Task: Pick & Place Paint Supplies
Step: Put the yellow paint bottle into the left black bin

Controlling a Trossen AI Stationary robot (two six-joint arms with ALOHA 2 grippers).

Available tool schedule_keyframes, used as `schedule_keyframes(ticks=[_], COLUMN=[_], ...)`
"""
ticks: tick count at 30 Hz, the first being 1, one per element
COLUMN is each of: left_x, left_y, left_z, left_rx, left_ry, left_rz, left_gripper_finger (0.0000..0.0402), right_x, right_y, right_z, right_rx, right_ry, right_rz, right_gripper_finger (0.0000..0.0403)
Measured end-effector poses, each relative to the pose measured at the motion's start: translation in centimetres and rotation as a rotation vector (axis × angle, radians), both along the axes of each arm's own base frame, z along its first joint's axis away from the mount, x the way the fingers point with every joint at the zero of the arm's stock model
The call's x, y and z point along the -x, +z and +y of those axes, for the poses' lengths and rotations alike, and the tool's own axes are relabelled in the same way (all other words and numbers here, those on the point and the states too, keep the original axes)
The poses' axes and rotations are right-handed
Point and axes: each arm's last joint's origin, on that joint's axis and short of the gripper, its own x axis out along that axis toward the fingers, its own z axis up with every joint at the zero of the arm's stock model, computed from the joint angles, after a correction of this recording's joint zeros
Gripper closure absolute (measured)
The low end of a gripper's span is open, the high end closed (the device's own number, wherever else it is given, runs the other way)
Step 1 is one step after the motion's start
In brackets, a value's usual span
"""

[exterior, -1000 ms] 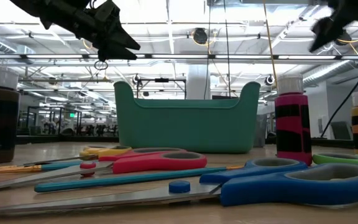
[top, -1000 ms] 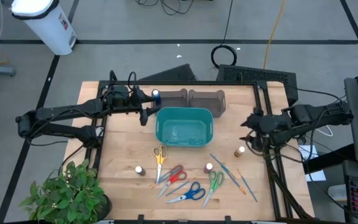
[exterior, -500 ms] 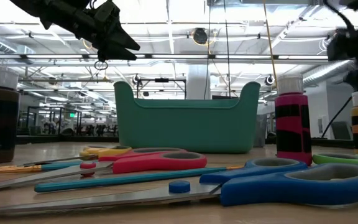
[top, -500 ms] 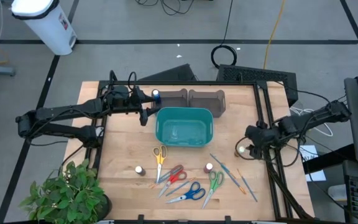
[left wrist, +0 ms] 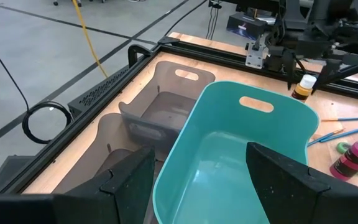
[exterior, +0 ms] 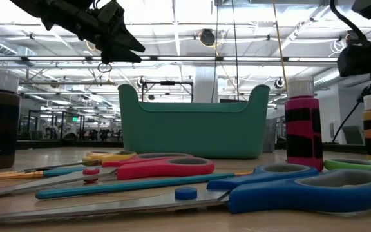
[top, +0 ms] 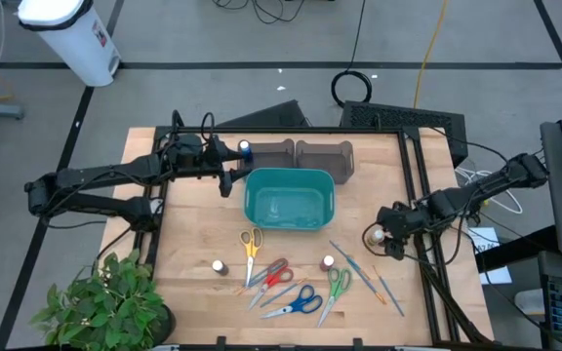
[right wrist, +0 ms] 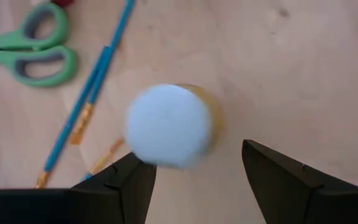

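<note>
Lighting: bright, even, from ceiling strip lights behind the teal bin (exterior: pixel 192 129). Shadows soft. Blur: white-capped bottle (right wrist: pixel 169 126) out of focus; foreground blue scissors (exterior: pixel 288 190) soft.

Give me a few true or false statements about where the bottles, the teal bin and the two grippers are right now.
1. The right gripper is over the amber bottle, fingers open. True.
2. The teal bin holds a paint bottle. False: nothing shows inside it.
3. The left gripper waits open at the bin's rim. True.
4. The amber bottle lies tipped over. False: it stands upright.
5. The green scissors are inside the bin. False: they lie on the table.
</note>
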Motion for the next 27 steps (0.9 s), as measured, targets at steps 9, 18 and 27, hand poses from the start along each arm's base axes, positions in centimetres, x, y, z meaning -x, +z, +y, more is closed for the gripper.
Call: schedule_keyframes(ticks=[9, 18, 27], left_x=[0.0, 0.0, 0.0], left_y=[0.0, 0.0, 0.0], left_z=[0.0, 0.0, 0.0], left_rx=[-0.004, -0.007, -0.007], left_ry=[-0.002, -0.001, -0.002], left_rz=[0.002, 0.001, -0.001], left_gripper_finger=[0.0147, 0.0147, 0.0147], right_x=[-0.4, -0.3, -0.6], right_y=[-3.6, -6.5, -6.8], right_z=[0.8, 1.0, 1.1], right_rx=[-0.006, -0.007, 0.007], right_ry=[-0.008, -0.071, -0.06], right_rz=[-0.071, -0.243, -0.361], right_gripper_finger=[0.0177, 0.0177, 0.0199])
